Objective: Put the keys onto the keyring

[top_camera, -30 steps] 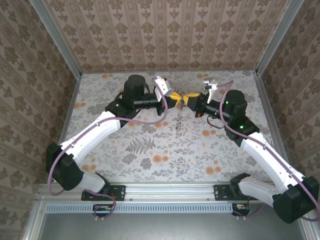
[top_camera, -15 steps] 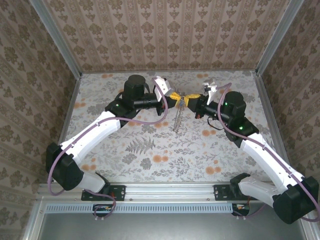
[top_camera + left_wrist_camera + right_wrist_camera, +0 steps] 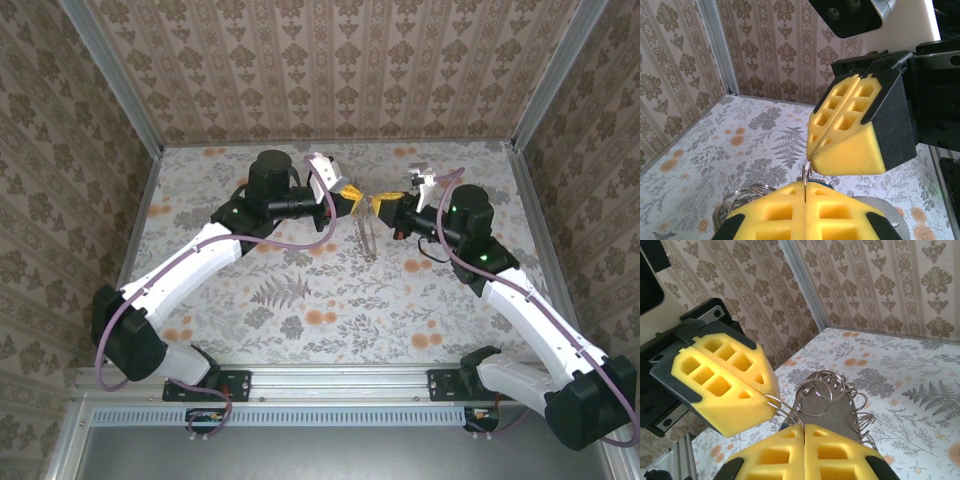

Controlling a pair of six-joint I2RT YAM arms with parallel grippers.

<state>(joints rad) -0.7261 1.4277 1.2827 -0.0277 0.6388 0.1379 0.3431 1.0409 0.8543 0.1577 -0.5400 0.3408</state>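
No text, label, brand, number or sign can be read anywhere in these views.

Thin, shiny bare-metal keyring (image 3: 815,390)

The left arm (image 3: 190,262) and right arm (image 3: 530,310) have glossy white shells on their long links, bulky round black joint housings, and flat black base plates (image 3: 215,383). A purple cable (image 3: 285,240) loops along each arm, and small green lights (image 3: 452,207) glow on the right arm's housings. The left gripper (image 3: 350,196) and right gripper (image 3: 381,204) have angular black finger bodies faced with bright yellow pads (image 3: 720,385) moulded with square and triangular pockets, and a white camera mount (image 3: 322,165) sits behind each.
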